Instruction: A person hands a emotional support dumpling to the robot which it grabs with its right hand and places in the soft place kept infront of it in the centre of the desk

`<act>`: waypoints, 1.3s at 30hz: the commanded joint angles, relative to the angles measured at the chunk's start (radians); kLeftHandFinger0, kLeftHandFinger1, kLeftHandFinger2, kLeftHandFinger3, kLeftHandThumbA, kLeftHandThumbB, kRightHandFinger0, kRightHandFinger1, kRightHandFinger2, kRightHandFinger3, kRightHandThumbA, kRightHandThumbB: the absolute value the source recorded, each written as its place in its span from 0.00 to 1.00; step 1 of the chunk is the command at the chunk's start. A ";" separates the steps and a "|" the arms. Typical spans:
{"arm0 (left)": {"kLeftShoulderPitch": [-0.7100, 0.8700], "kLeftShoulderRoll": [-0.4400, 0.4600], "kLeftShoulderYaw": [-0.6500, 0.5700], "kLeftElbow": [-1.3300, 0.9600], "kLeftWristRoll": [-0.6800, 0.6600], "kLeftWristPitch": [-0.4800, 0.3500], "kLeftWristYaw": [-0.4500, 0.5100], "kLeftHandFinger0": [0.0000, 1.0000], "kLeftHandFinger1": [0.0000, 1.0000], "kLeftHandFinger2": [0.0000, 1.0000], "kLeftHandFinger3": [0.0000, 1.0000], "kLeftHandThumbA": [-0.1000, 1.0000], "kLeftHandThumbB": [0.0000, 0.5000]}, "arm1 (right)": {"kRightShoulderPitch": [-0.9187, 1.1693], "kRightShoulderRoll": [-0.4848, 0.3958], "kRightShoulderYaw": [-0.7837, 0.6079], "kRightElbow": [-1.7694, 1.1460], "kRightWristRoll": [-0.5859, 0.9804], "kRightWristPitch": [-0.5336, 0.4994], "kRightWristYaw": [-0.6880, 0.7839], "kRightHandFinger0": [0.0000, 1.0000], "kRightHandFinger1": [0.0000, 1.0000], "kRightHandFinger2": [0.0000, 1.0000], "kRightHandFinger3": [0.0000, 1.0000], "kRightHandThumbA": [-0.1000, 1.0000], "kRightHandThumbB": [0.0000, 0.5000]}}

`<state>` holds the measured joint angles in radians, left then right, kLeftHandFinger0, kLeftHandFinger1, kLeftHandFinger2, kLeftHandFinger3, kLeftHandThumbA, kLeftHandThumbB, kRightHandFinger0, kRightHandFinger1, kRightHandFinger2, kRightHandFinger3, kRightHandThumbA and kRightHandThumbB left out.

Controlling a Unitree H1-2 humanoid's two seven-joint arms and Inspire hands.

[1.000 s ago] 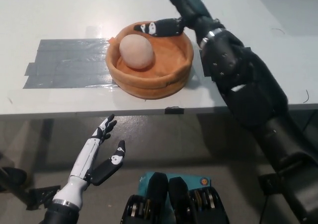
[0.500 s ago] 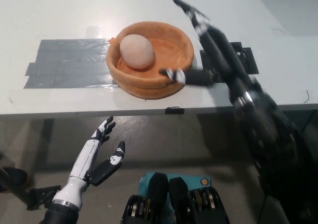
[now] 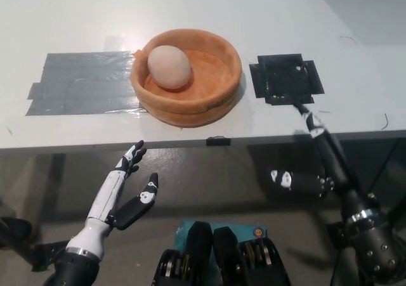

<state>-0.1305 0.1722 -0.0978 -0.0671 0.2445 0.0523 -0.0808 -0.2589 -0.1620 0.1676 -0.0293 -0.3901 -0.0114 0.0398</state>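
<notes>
Dumpling (image 3: 169,66) lies in basket (image 3: 219,96), tape patches (image 3: 82,91) flanking.

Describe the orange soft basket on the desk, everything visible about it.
The orange soft basket is a round, shallow bowl of plush-looking fabric with a thick padded rim and a slightly lighter floor. It sits upright near the front edge of the white desk, between grey tape patches and a black tape patch, its left edge overlapping the grey tape. A pale, egg-shaped dumpling rests inside, toward its left wall. Neither hand touches it.
</notes>
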 commanded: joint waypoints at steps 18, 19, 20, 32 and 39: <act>0.000 0.008 0.001 -0.012 -0.001 -0.018 -0.001 1.00 1.00 1.00 1.00 0.52 0.00 | 0.016 0.004 0.017 0.299 0.002 -0.146 -0.058 1.00 1.00 1.00 1.00 0.90 0.46; 0.000 0.010 0.002 -0.010 -0.001 -0.020 -0.001 1.00 1.00 1.00 1.00 0.52 0.00 | 0.015 0.004 0.019 0.303 -0.001 -0.143 -0.057 1.00 1.00 1.00 1.00 0.89 0.45; 0.001 0.010 0.001 -0.009 -0.001 -0.022 -0.001 1.00 1.00 1.00 1.00 0.52 0.00 | 0.016 0.004 0.019 0.305 -0.001 -0.144 -0.057 1.00 1.00 1.00 1.00 0.89 0.45; 0.001 0.010 -0.004 -0.009 -0.007 -0.024 -0.007 1.00 1.00 1.00 1.00 0.49 0.00 | 0.028 0.009 0.019 0.303 0.005 -0.136 -0.050 1.00 1.00 1.00 1.00 0.89 0.45; 0.003 0.014 -0.006 -0.014 0.003 -0.022 -0.006 1.00 1.00 1.00 1.00 0.49 0.00 | 0.024 0.007 0.020 0.303 0.005 -0.130 -0.044 1.00 1.00 1.00 1.00 0.91 0.47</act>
<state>-0.1258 0.1722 -0.1032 -0.0645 0.2463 0.0512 -0.0810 -0.2272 -0.1591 0.1862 0.2922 -0.3912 -0.1076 0.0099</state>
